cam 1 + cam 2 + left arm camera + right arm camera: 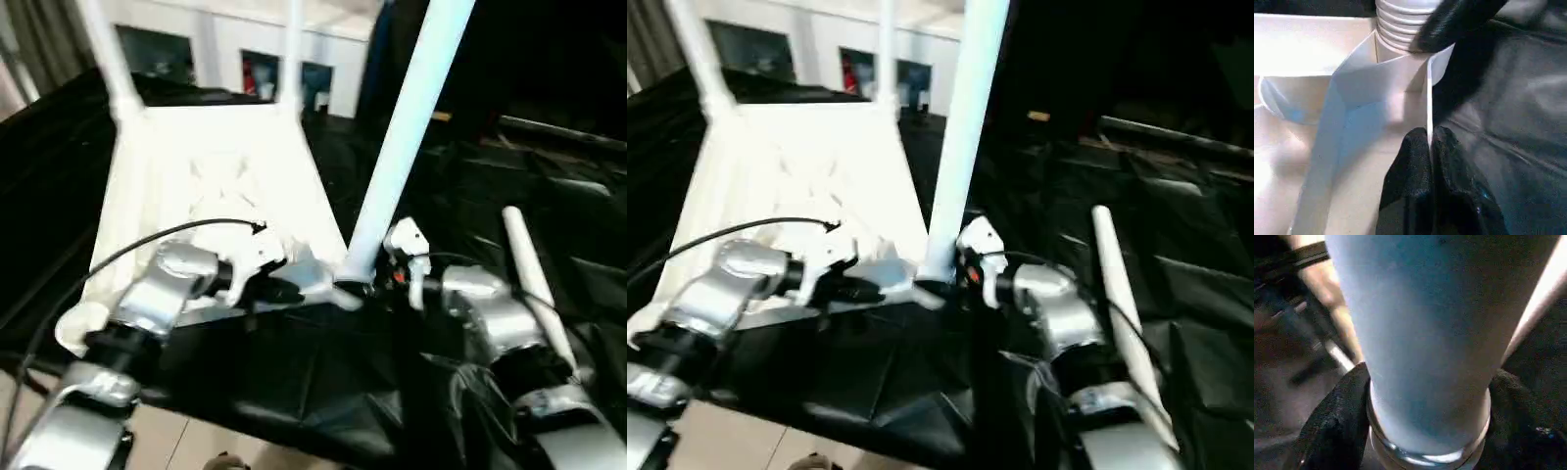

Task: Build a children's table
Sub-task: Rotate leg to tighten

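From the head camera, the white table top [211,186] lies upside down on a black cloth [294,372], with its ribbed side facing up. Two legs already stand in the far corners, at about eleven and twelve o'clock. A third leg [407,127] leans up from the near corner socket [338,284] toward one o'clock. The left gripper [279,289] reaches in from nine o'clock to that corner. The right gripper [387,279] comes from three o'clock and sits at the bottom of the leaning leg. A fourth leg [534,284] lies loose on the cloth at four o'clock (well apart from the table top).

In the left wrist view, the left gripper's black fingers [1418,171] are clenched on a thin white rib [1428,112] of the table top. The threaded end of the leg [1400,24] sits in the socket just past it.

In the right wrist view, the leaning leg [1420,333] stands between two black fingers [1337,421]. The right gripper is grasping the leg, one finger on each side near its bottom ring.
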`<state>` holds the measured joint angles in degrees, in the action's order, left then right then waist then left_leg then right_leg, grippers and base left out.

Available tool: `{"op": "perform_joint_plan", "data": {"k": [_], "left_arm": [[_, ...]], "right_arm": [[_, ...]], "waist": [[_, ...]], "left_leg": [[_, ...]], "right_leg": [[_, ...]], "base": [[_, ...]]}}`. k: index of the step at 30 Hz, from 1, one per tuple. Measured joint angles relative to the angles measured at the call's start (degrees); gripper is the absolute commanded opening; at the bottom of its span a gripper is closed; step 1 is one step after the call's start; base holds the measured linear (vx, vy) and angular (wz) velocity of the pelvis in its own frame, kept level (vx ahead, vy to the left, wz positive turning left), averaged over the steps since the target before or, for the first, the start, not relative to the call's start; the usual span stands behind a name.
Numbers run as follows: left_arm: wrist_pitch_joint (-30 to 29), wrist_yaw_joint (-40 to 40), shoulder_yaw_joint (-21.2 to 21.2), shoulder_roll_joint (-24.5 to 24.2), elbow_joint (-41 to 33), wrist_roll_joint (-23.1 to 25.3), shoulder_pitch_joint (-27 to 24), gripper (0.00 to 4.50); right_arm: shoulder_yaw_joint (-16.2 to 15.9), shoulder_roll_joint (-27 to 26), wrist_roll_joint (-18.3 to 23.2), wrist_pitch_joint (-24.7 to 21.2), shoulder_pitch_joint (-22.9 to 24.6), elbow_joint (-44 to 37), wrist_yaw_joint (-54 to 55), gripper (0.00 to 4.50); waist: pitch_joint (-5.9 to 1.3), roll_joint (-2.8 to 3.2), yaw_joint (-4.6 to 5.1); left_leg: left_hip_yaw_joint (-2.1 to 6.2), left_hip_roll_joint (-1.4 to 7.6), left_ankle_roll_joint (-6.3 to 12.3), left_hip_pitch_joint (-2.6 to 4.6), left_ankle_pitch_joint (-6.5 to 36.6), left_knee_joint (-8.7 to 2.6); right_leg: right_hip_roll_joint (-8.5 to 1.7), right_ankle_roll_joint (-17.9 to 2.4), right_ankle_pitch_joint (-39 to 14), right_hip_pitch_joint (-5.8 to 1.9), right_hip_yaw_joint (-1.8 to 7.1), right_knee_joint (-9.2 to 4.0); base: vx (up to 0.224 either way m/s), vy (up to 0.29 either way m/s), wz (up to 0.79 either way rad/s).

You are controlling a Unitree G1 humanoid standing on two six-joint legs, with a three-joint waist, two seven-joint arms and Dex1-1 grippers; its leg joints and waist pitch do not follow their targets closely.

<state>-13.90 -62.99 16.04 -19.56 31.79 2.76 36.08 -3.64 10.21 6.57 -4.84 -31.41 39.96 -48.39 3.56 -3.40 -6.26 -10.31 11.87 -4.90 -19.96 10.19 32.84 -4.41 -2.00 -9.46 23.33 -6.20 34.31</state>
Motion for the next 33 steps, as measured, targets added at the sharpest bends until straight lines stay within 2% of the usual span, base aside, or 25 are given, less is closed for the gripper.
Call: {"op": "perform_joint_plan", "data": {"k": [5,9,12,13,16,19,23,27,33], "left_arm": [[-2.6,12.5,-0.2,7.0,5.1,2.5,3.5,0.0],[-3.7,19.0,-0.8,10.8,7.5,2.8,4.7,0.0],[-3.2,20.0,-1.0,11.9,8.5,3.6,5.2,0.0],[-3.1,19.9,-1.0,11.9,8.5,3.6,5.2,0.0],[-2.8,19.1,-1.1,11.5,8.5,3.6,5.2,0.0],[-1.9,16.7,-1.2,10.0,8.2,3.2,4.7,0.0],[-0.3,13.5,-1.3,7.9,7.7,2.9,4.1,0.0],[1.4,5.9,-1.3,3.4,4.2,1.1,1.6,0.0],[1.7,-5.7,-0.9,-1.5,0.4,-1.7,-0.9,0.0]], "right_arm": [[4.2,-5.2,-0.8,0.2,-2.7,4.7,19.2,2.76],[5.5,-7.0,-1.9,1.5,-4.8,8.1,27.6,2.76],[5.8,-7.1,-2.5,3.3,-5.1,9.3,28.6,2.76],[6.0,-7.1,-2.4,3.8,-4.9,9.3,28.4,3.32],[6.5,-7.1,-2.1,5.1,-4.3,9.2,25.9,3.49],[6.5,-6.4,-1.3,5.0,-3.5,8.3,21.3,3.89],[5.2,-4.9,-0.4,5.1,-2.8,7.6,15.2,3.99],[2.7,-1.0,0.2,4.6,-1.5,5.0,3.8,3.99],[-0.8,1.4,1.3,4.0,0.0,1.0,-7.6,3.99]], "waist": [[-0.18,0.26,0.17],[-0.26,0.35,-0.02],[-0.38,0.4,-0.13],[-0.4,0.44,-0.14],[-0.4,0.45,0.0],[-0.4,0.46,0.11],[-0.4,0.46,0.34],[-0.39,0.47,0.59],[-0.36,0.49,-0.17]], "left_leg": [[0.04,-0.02,-0.02,0.1,0.0,0.12],[0.06,-0.03,-0.01,0.03,0.0,0.18],[0.03,-0.05,0.01,0.0,0.0,0.19],[0.03,-0.06,0.01,-0.01,0.0,0.18],[0.0,-0.07,0.02,-0.04,0.0,0.18],[0.0,-0.07,0.02,-0.05,0.0,0.1],[0.01,-0.05,0.02,-0.05,0.0,0.07],[0.01,-0.04,0.03,-0.06,0.0,0.06],[-0.08,-0.04,0.05,-0.14,0.0,0.07]], "right_leg": [[0.0,0.0,0.0,-0.15,0.02,-0.01],[0.0,0.0,0.0,-0.2,0.07,-0.03],[0.0,0.2,0.0,-0.21,0.2,-0.06],[0.0,0.2,0.0,-0.21,0.24,-0.06],[0.0,0.2,0.0,-0.2,0.29,-0.05],[0.03,0.2,0.0,-0.2,0.29,-0.05],[0.06,0.2,0.0,-0.19,0.28,-0.04],[0.06,0.2,0.0,-0.11,0.28,-0.05],[0.05,0.1,0.1,0.0,0.39,-0.05]], "base": [[0.0,0.0,0.0],[0.0,0.0,0.0],[0.0,0.0,0.0],[0.0,0.0,0.0],[0.0,0.0,0.0],[0.0,0.0,0.0],[0.0,0.0,0.0],[0.0,0.0,0.0],[0.0,0.0,0.0]]}}
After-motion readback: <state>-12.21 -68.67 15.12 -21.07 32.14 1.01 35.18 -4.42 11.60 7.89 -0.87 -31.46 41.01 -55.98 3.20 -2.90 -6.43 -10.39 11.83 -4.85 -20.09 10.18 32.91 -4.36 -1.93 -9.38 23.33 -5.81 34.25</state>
